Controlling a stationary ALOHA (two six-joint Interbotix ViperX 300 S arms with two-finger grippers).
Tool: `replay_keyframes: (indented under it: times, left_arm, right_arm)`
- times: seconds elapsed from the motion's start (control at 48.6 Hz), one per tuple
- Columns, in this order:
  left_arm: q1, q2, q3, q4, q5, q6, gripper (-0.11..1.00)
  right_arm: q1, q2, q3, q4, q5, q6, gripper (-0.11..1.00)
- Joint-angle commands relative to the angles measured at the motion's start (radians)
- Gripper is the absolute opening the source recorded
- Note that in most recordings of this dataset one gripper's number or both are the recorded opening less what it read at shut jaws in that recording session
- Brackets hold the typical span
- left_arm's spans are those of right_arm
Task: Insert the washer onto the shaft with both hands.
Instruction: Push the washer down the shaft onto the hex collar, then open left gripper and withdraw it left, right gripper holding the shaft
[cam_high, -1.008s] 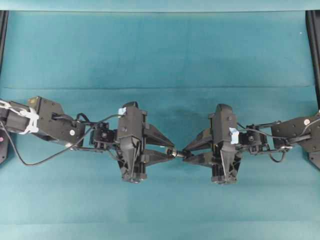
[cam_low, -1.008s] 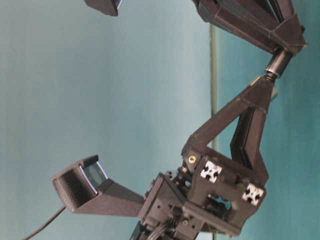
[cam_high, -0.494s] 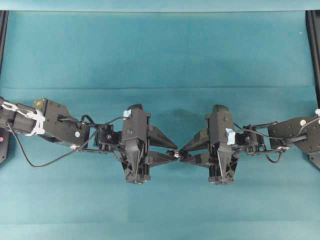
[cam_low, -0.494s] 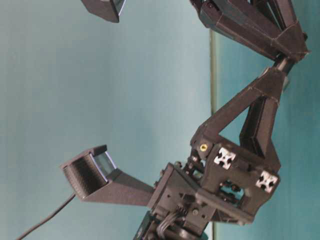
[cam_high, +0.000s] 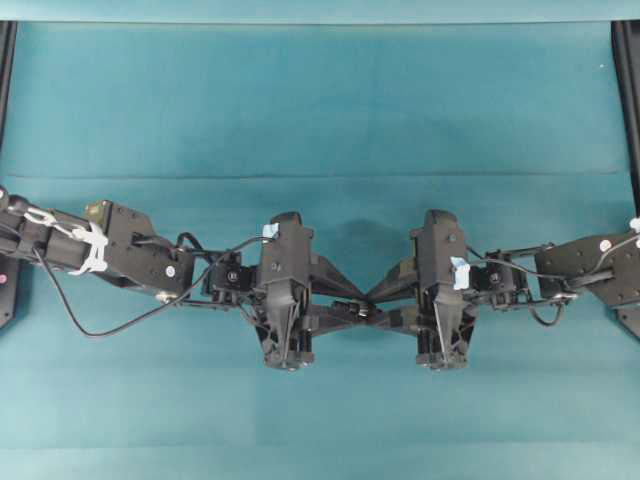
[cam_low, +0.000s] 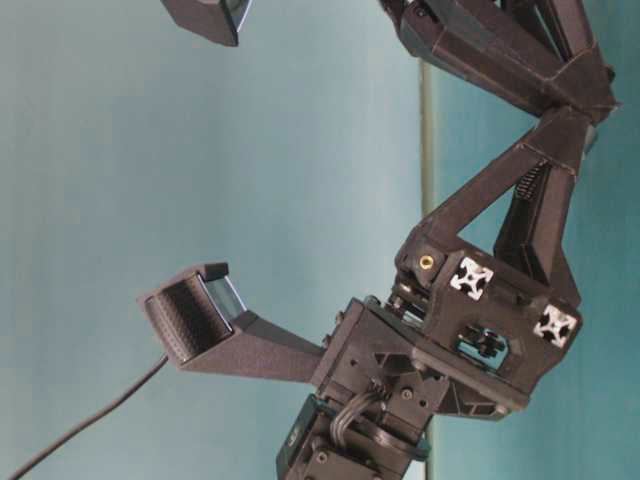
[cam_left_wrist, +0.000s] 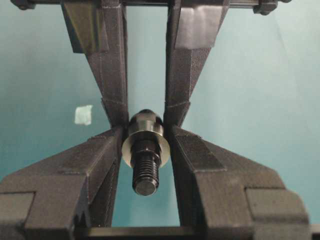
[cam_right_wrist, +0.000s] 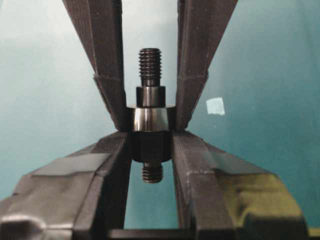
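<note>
Between the two sets of fingers, mid-air over the surface (cam_high: 320, 110), my left gripper (cam_left_wrist: 145, 131) pinches the washer (cam_left_wrist: 131, 150), already threaded over the shaft (cam_right_wrist: 150, 87). My right gripper (cam_right_wrist: 150, 134) clamps the shaft's collar. Both parts are small, rigid, slick steel. Shaft axis runs gripper to gripper.

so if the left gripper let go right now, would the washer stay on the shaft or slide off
The washer looks like smooth polished metal, so probably slippery. It sits around the shaft, whose threaded end pokes through, and the shaft looks roughly level in the overhead view, so it would likely hang there rather than drop. A tilt could slide it off, and being round, it may then roll.
</note>
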Motion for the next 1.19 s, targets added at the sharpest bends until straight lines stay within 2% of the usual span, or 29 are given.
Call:
replay_keyframes:
  times: [0.0, 0.35, 0.617, 0.658, 0.782, 0.864, 0.905, 1.173]
  left_arm:
    - [0.000, -0.009, -0.015, 0.000, 0.009, 0.000, 0.37]
    - [0.002, -0.012, -0.021, 0.000, 0.041, -0.003, 0.37]
    - [0.003, -0.014, -0.032, 0.000, 0.020, -0.055, 0.37]
    - [0.003, -0.015, -0.031, 0.000, 0.020, -0.057, 0.41]
    - [0.003, -0.020, -0.029, 0.000, 0.031, -0.058, 0.79]
    - [0.003, -0.028, -0.029, 0.000, 0.051, -0.054, 0.96]
    - [0.003, -0.031, -0.029, 0.000, 0.061, -0.052, 0.98]
    - [0.003, -0.035, -0.025, 0.000, 0.095, -0.051, 0.96]
  right_arm:
    - [0.003, -0.008, -0.015, -0.002, -0.012, 0.002, 0.00]
    - [0.003, -0.008, -0.015, -0.002, -0.009, 0.002, 0.00]
    - [0.003, -0.008, -0.015, -0.002, -0.009, 0.000, 0.00]
    - [0.003, -0.008, -0.015, -0.002, -0.009, 0.000, 0.00]
    - [0.003, -0.008, -0.015, -0.002, -0.008, 0.000, 0.00]
    - [0.003, -0.008, -0.015, -0.002, -0.009, 0.000, 0.00]
    - [0.003, -0.008, -0.015, -0.002, -0.008, 0.000, 0.00]
    - [0.003, -0.008, -0.015, -0.002, -0.006, 0.000, 0.00]
